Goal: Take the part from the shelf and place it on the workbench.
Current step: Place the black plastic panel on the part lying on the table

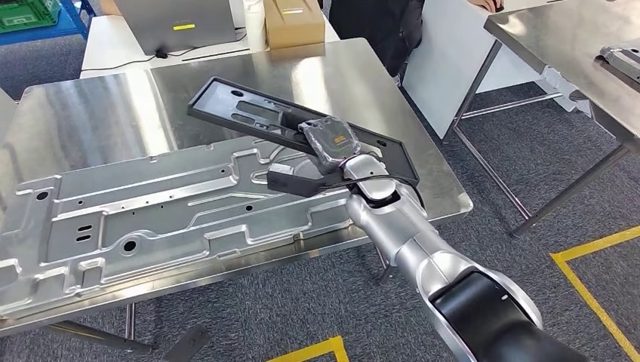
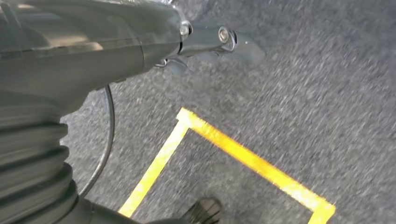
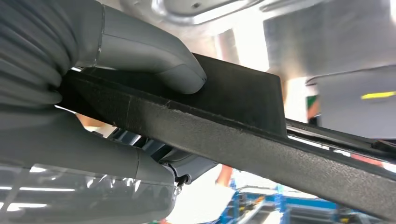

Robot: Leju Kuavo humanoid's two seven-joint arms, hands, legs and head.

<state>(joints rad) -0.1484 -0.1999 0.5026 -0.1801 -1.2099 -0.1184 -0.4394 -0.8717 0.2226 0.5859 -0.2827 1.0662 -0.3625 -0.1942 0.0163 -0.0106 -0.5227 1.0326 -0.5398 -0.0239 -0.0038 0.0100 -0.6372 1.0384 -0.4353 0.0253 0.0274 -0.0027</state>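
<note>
A long black plastic part (image 1: 256,113) lies slanted over the steel workbench (image 1: 98,113), its far end toward the bench's back. My right hand (image 1: 330,142) grips the part's near edge. In the right wrist view the thick grey thumb (image 3: 154,60) presses on the black part (image 3: 243,126) from one side and the darker fingers close under it. Whether the part rests on the bench or hangs just above it cannot be told. My left hand (image 2: 205,42) hangs over the carpet with its fingers holding nothing.
A large stamped sheet-metal panel (image 1: 151,211) covers the near half of the workbench. Behind stand a white table with a laptop (image 1: 177,23) and a cardboard box (image 1: 294,21). Another steel table (image 1: 573,53) stands at right. Yellow floor tape (image 1: 596,286) marks the carpet.
</note>
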